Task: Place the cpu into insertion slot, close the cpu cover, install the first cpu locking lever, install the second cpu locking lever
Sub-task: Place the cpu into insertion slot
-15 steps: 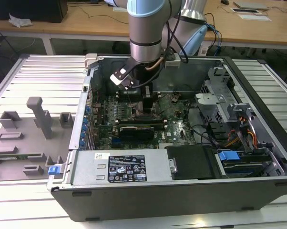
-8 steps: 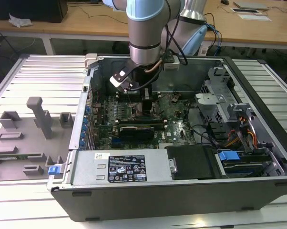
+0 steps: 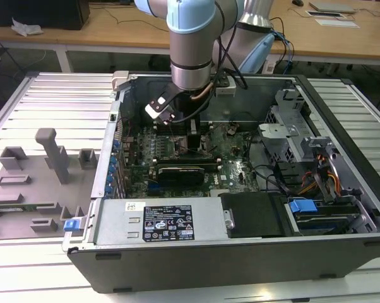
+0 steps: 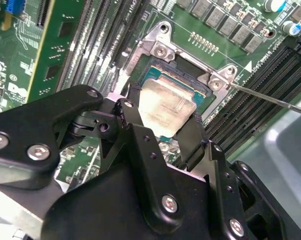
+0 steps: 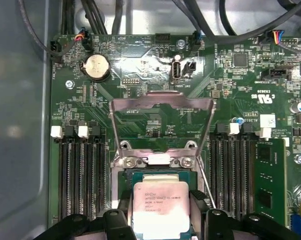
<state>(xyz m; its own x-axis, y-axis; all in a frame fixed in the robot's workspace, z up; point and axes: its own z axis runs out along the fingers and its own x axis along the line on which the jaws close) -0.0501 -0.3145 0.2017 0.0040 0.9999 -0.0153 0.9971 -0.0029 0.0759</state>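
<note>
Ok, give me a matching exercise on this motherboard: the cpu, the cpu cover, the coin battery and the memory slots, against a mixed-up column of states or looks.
1. cpu
2. cpu cover
3. coin battery
4. memory slots

A. round, silver
B. long dark parallel rows
C. hinged open, standing up from the board
D. between the jaws of the gripper

Pairs: 1-D, 2-C, 3-A, 4-B.

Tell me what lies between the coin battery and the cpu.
In the first wrist view, the open cpu cover sits between the coin battery and the cpu, with green board showing through its window.
</note>
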